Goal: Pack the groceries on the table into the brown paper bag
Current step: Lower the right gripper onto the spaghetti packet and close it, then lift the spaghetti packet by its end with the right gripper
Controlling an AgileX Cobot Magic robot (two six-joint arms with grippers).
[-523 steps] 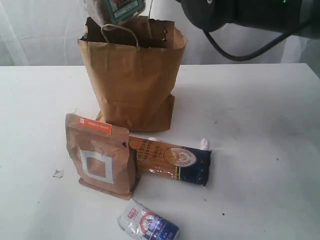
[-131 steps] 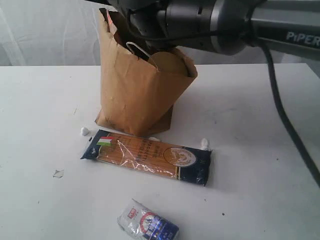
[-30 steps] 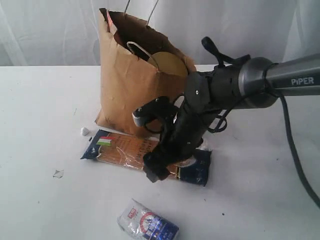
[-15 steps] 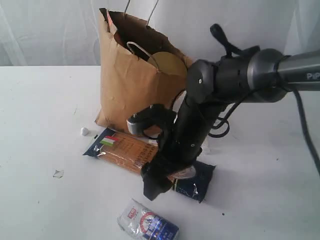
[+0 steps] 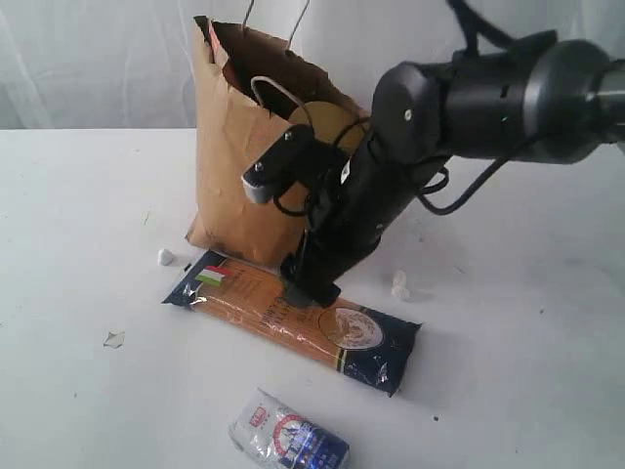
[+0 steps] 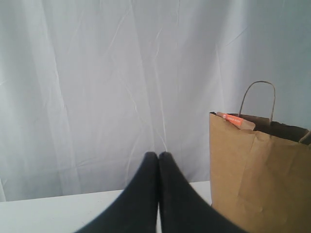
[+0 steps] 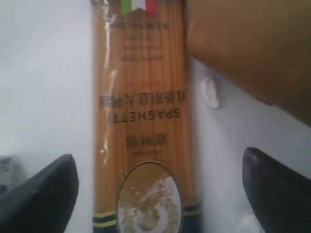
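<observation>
The brown paper bag (image 5: 244, 186) stands upright at the back of the table (image 5: 78, 215), its mouth open. Inside it I see a gold lid (image 5: 327, 122), and an orange-labelled pouch top (image 6: 233, 119) pokes out. The blue-orange spaghetti pack (image 5: 293, 318) lies flat in front of the bag. My right gripper (image 5: 312, 285) hangs open just over its middle, with the pack (image 7: 141, 121) between the wide-apart fingers (image 7: 39, 194). A small white-blue packet (image 5: 288, 440) lies near the front edge. My left gripper (image 6: 158, 158) is shut and empty, off beside the bag (image 6: 257, 174).
White crumbs lie by the pack's left end (image 5: 165, 257) and behind its right end (image 5: 399, 285), and a small scrap (image 5: 114, 339) sits at the left. My right arm (image 5: 469, 98) reaches in from the right, close to the bag's side. A white curtain hangs behind.
My right gripper dipped onto the spaghetti pack, then rose and shifted toward the bag. The pack's right end swung toward the front edge. The jaws stayed open.
</observation>
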